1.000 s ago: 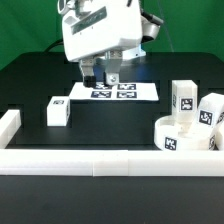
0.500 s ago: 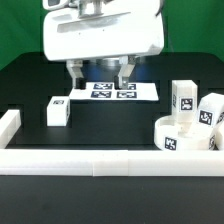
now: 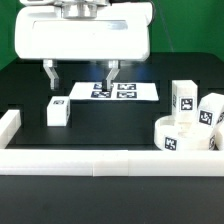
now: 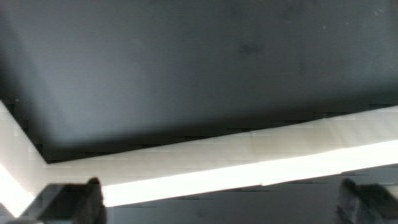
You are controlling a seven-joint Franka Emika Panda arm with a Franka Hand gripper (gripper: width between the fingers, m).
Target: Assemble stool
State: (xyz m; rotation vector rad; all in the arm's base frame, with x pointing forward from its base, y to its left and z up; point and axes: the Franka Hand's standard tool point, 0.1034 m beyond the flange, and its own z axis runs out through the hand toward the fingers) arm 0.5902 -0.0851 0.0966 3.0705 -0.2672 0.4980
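The round white seat (image 3: 185, 136) lies at the exterior view's right, near the front rail. Two tagged block legs (image 3: 183, 99) (image 3: 210, 110) are just behind it, one upright and the right one tilted. A third tagged leg (image 3: 58, 110) stands at the left. My gripper (image 3: 80, 73) hangs open and empty above the table, its fingers (image 3: 50, 75) wide apart over the area between the left leg and the marker board. In the wrist view only the dark fingertips (image 4: 75, 203) show at the picture's edge, with black table and a white rail (image 4: 214, 165) between them. No stool part is in the wrist view.
The marker board (image 3: 112, 91) lies flat at the back centre. A long white border rail (image 3: 100, 162) runs along the front, with a short rail piece (image 3: 8, 127) at the left.
The gripper has come toward the camera and to the exterior view's left, and its fingers have stayed wide apart. The stool parts have not moved.
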